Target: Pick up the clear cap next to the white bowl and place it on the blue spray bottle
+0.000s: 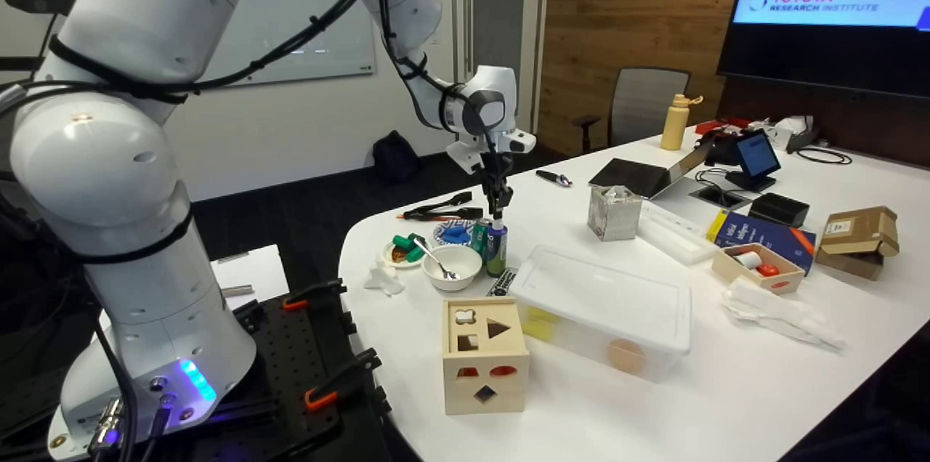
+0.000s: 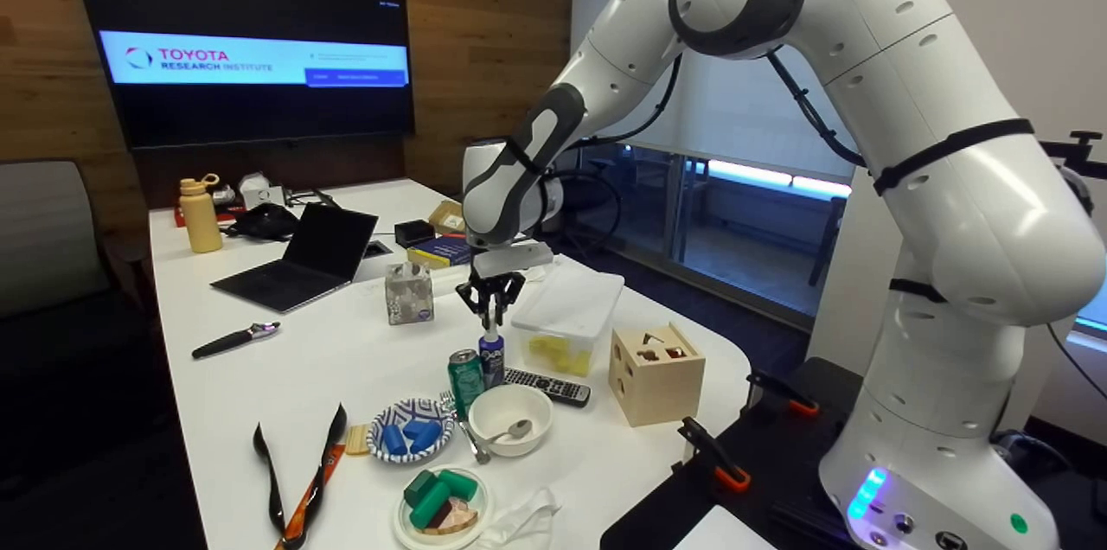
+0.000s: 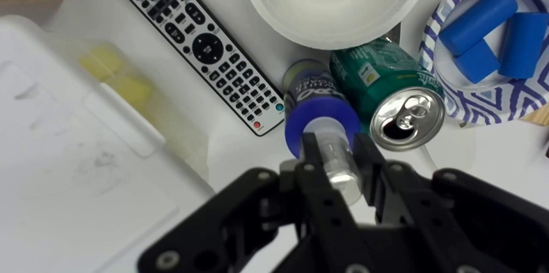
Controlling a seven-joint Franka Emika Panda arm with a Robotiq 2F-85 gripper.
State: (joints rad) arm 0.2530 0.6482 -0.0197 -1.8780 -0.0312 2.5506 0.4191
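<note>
Gripper of your arm, jaws well narrowed, with its fingertips holding the clear cap by its sides, as seen in the wrist view. Directly below, the blue spray bottle stands upright; the cap meets its white top, though you cannot tell whether it is fully seated. Just beside the bottle you find a green can and, near both, the white bowl with a spoon in it. On the bottle's side away from the can lies a remote control. Farther out, note the patterned plate bearing blue blocks, the lidded plastic box and the wooden cube, all on your white table.
</note>
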